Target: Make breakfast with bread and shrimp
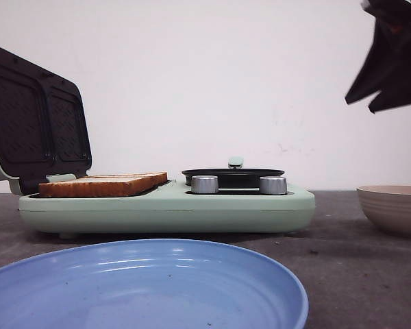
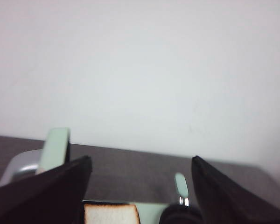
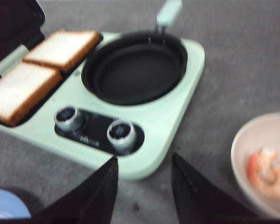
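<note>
Grey matte table (image 3: pixel 252 60); square porous bread (image 3: pixel 60 46) on grill; both tools empty, fingers apart.

Right gripper (image 3: pixel 142 186) with matte black, wedge-shaped fingers tapering to blunt tips, left gripper (image 2: pixel 142 175) with matching black angular fingers, plain surfaces

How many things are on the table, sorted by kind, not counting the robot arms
Bread slices: 2
Shrimp: 1
Bowls: 1, beige, holding the shrimp
Plates: 1, blue
Breakfast makers: 1, mint green, lid open, with a black pan and two knobs
Total: 6
</note>
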Robot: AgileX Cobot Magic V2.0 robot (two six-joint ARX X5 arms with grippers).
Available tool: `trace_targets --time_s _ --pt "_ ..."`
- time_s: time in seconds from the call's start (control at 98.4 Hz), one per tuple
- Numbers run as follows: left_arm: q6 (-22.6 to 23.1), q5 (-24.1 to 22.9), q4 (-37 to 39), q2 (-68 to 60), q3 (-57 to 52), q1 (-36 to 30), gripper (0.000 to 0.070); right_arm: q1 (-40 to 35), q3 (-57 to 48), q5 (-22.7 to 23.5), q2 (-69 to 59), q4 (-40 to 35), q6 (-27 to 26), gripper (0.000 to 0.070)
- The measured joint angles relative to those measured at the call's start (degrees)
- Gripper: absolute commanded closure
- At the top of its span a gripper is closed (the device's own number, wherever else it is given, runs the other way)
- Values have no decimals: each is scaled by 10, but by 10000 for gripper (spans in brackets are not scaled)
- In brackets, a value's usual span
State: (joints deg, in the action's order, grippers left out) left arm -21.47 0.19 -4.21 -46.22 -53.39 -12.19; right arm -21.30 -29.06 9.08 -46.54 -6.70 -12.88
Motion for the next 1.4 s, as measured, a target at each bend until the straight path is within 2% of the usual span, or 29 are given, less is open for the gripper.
trace_targets --time_s 0.132,0.244,0.427,0.569,0.742,1.158,1.25,1.402 --pt "-77 17 10 -11 0 53 291 0 2 0 18 7 -5 496" --pt "-147 51 18 -22 0 115 276 0 2 0 19 23 -6 496" --pt "-262 155 17 -52 0 230 264 0 2 4 19 31 -7 496" --pt "-317 222 1 -72 0 290 264 0 2 13 19 31 -6 496" --pt "-325 240 -59 -91 0 305 264 0 2 14 19 32 -4 495" --pt "-307 266 -67 -129 15 303 264 0 2 14 19 33 -4 496" --pt "-305 272 -51 -131 41 299 265 0 2 14 19 33 -4 496" --pt "-320 287 24 -133 98 295 265 0 2 14 19 33 -4 496"
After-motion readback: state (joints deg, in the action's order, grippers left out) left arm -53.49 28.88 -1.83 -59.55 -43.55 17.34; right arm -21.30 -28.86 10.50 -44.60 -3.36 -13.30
